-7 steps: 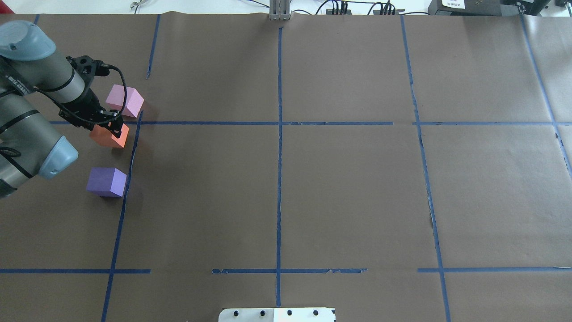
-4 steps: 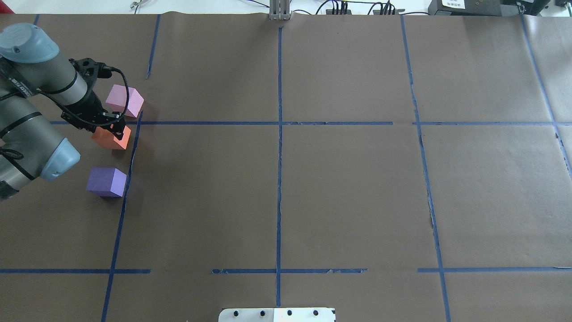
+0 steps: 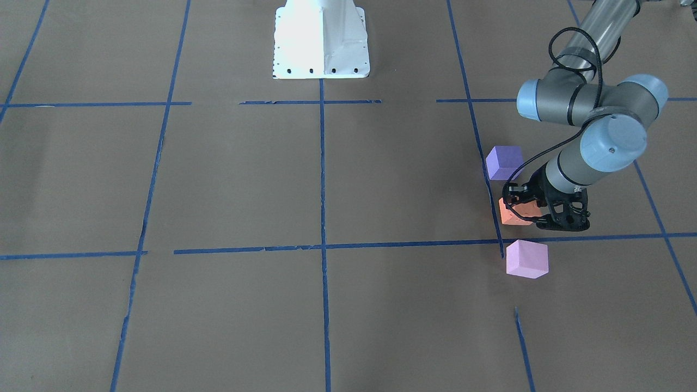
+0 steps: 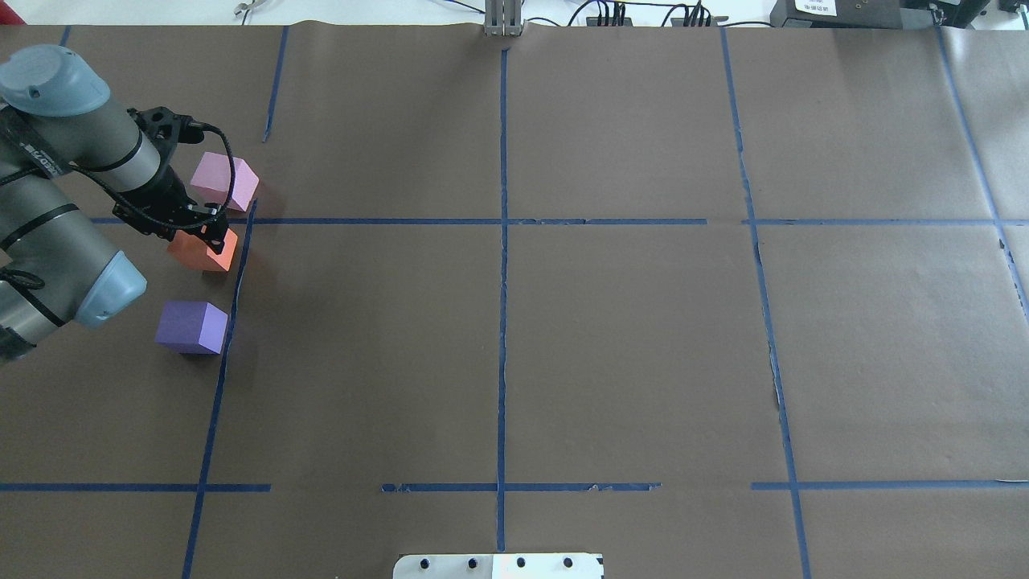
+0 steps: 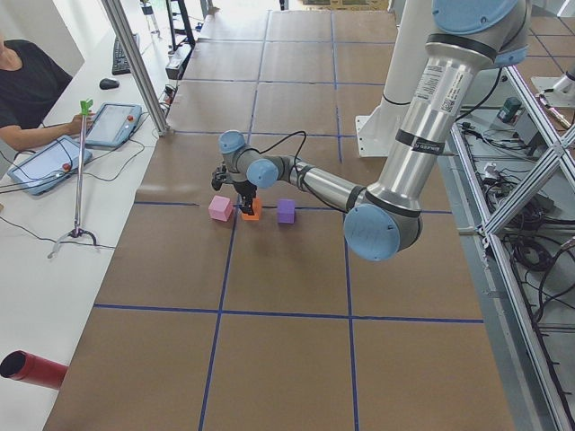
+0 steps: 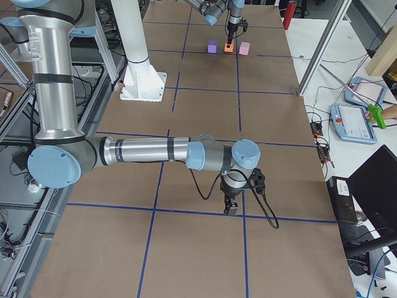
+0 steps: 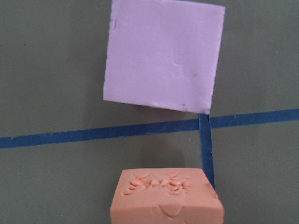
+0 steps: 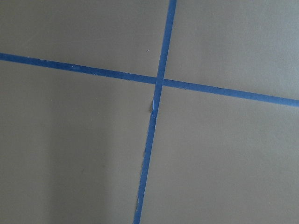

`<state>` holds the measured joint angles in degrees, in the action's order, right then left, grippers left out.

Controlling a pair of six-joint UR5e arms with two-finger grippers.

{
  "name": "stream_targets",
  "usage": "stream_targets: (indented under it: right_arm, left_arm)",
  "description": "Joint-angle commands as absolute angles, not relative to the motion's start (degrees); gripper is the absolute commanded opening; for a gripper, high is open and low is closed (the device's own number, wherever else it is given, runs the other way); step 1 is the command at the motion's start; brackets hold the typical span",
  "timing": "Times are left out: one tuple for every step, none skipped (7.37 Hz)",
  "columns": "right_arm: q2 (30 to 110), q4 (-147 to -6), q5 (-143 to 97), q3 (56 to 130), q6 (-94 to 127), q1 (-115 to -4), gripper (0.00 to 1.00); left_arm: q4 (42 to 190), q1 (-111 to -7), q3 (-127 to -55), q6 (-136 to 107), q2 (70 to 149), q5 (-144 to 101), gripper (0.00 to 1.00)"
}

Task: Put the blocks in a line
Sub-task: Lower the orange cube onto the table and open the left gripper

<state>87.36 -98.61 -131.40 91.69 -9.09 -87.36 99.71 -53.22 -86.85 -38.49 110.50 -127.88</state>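
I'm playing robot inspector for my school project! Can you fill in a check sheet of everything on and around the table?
surface: brown paper table with blue tape lines.
job's things: purple block, orange block, pink block, spaced in a rough line beside a tape line.
clutter: tablets, cables and a red cylinder beside the table.
hands: left hand closed on the orange block; right hand high over bare paper, open or shut unclear.
cables: black cable loops above the left hand.
surroundings: person seated beside the table's end.
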Motion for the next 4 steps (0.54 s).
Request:
stream_targets:
  right_arm:
    - [87.4,-98.6,-131.4,91.7,-9.1,-87.4,1.0]
    - [87.4,-98.6,-131.4,91.8,-9.1,-87.4,1.0]
    - [87.4,-98.6,-131.4,91.7,-9.1,-87.4,1.0]
    - [87.4,-98.6,-131.4,91.7,-9.1,-87.4,1.0]
  left_arm:
    - [99.9,-53.2,-86.8,-38.4,110.4,-128.0,0.82]
    - [99.9,-53.2,-86.7,-38.3,110.3,-128.0,0.99]
    - [99.9,-53.2,-86.8,-38.1,110.3,-128.0,1.0]
    - [99.9,-53.2,-86.8,-38.0,110.2,-128.0,1.0]
